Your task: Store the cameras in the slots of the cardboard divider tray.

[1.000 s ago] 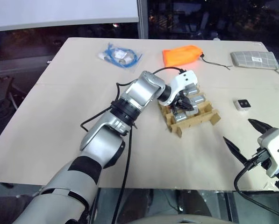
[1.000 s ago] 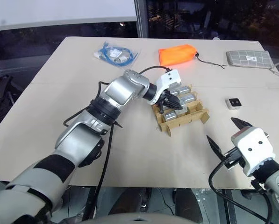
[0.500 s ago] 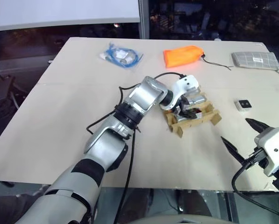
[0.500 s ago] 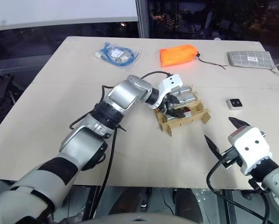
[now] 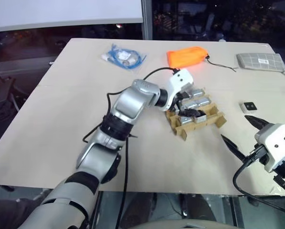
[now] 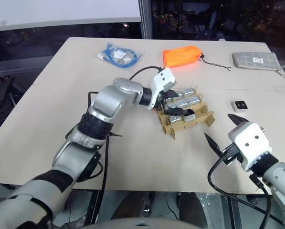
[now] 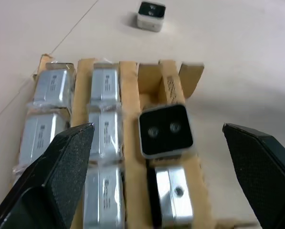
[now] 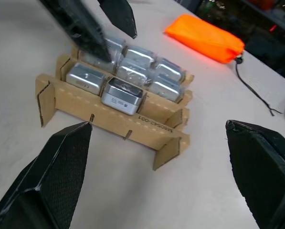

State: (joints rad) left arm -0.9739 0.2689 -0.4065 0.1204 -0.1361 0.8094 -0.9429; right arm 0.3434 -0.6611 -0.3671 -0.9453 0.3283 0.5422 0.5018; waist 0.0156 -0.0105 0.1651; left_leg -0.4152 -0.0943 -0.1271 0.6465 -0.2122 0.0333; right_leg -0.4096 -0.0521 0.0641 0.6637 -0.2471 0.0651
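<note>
The left pincer [image 5: 184, 102] hangs with fingers apart over the cardboard divider tray [image 5: 218, 119], nothing held. The right pincer [image 6: 224, 133], also spread and empty, is nearest the loose camera [image 5: 248, 107] lying on the counter [image 5: 61, 119] just beside the tray. That camera is best taken across its narrow sides and lowered upright into a free outer slot. Stored cameras [image 7: 104, 86] are silver-grey blocks; one shows a black face.
</note>
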